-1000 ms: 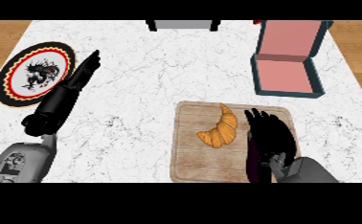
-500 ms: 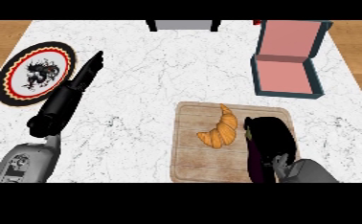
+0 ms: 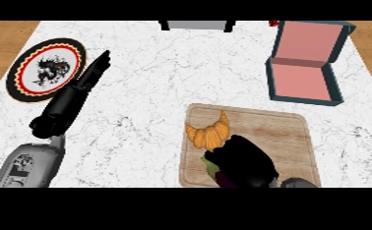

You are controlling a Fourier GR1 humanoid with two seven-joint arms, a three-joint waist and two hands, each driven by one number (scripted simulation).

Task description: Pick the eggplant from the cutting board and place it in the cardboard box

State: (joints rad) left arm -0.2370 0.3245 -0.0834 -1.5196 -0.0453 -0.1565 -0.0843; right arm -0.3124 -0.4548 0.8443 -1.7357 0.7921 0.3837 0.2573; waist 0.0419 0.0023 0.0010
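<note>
I see my right hand point(image 3: 245, 162) curled round the eggplant point(image 3: 210, 164) at the near edge of the cutting board point(image 3: 280, 126), beside the croissant point(image 3: 208, 131); my left hand point(image 3: 76, 89) lies straight-fingered, empty.

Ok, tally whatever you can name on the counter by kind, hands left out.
Plate: 1
Cutting board: 1
Croissant: 1
Eggplant, mostly under the right hand: 1
Cardboard box: 1
Total: 5
</note>
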